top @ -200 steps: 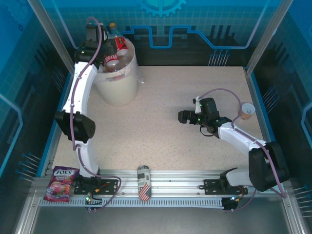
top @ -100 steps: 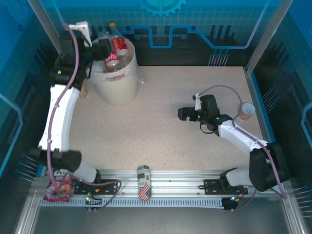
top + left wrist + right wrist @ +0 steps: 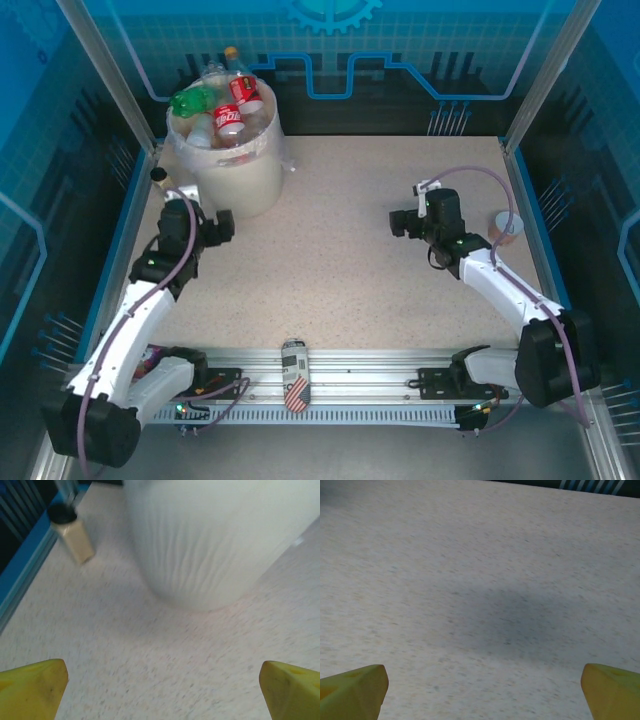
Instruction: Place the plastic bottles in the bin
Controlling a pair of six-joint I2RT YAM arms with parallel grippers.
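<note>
Several plastic bottles [image 3: 230,118] in view: report location. (Inspector)

All lie heaped inside the bin [image 3: 240,180], with the top of the heap above the rim. The green bottle [image 3: 192,100] lies at the left of the heap. Two red-labelled bottles lie just right of it. A yellow cap [image 3: 232,54] shows at the far rim. The bin stands upright at the far left of the table [image 3: 340,270]. (Technician)

Items nearest the bin? (Inspector)

A small jar [image 3: 160,180] with a black cap stands upright just left of the bin, apart from it, close to the blue left edge. The left gripper [image 3: 222,227] sits on the near side of the bin, well above the table and facing the cream wall. Its jaws are spread wide. In the left wrist view the yellow fingertips [image 3: 35,687] sit at the two lower corners, with bare table between them. Nothing is held. (Technician)

Right side and near edge? (Inspector)

The right gripper [image 3: 400,222] is over the right half of the table, well apart from the bin. Its jaws are fully apart. The right wrist view shows its fingertips [image 3: 352,690] with bare table between them. A small can [image 3: 508,224] stands near the right edge, beside that arm. On the near rail a patterned can [image 3: 295,375] lies between the two arm bases. A snack packet [image 3: 150,360] is partly hidden under the left arm. (Technician)
</note>
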